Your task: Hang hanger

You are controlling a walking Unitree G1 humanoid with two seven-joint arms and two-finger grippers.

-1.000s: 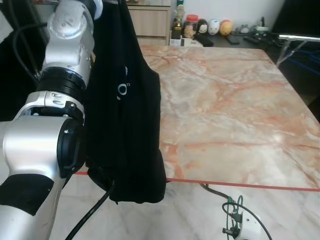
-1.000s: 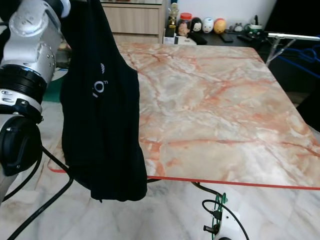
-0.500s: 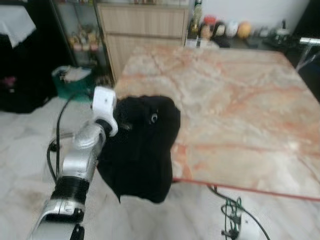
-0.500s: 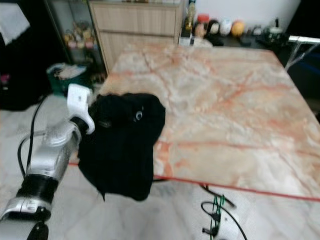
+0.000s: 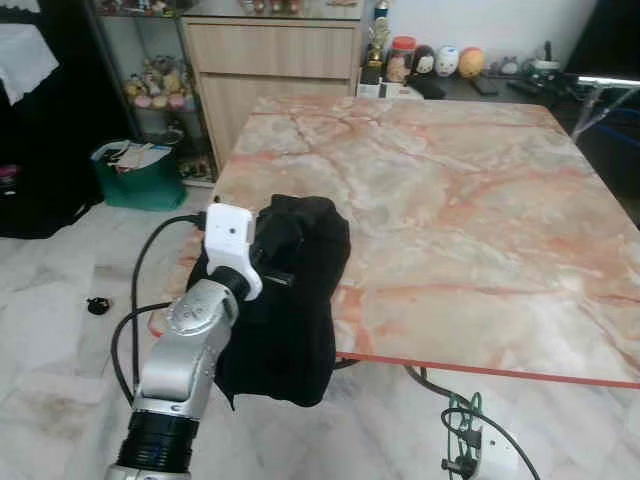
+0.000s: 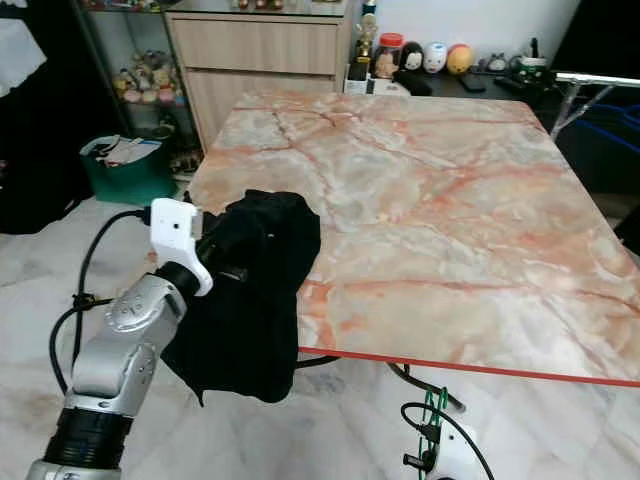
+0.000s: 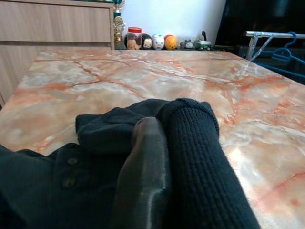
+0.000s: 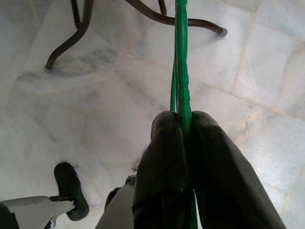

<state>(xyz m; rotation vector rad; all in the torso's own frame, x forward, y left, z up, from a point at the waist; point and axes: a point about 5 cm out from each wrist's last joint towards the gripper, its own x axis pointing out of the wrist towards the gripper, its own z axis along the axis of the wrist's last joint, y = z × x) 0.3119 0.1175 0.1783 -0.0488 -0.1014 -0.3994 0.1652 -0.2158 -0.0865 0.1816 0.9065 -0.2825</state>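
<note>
1. Hanger (image 8: pixel 181 62): your right gripper (image 8: pixel 183 143) has its jaws clenched on the thin green wire, low over the marble floor (image 8: pixel 105 114) near the tabletop's dark legs.
2. Your left gripper (image 7: pixel 164 143) holds a black garment (image 5: pixel 285 300) at the near corner of the tabletop (image 5: pixel 470 220); the cloth drapes over the edge. Those jaws are closed on the cloth.
3. You seem to be at the carrying stage; next you likely need a rail to hook onto.
4. The left wrist view shows a metal rack (image 7: pixel 267 38) with blue hangers past the far corner.
</note>
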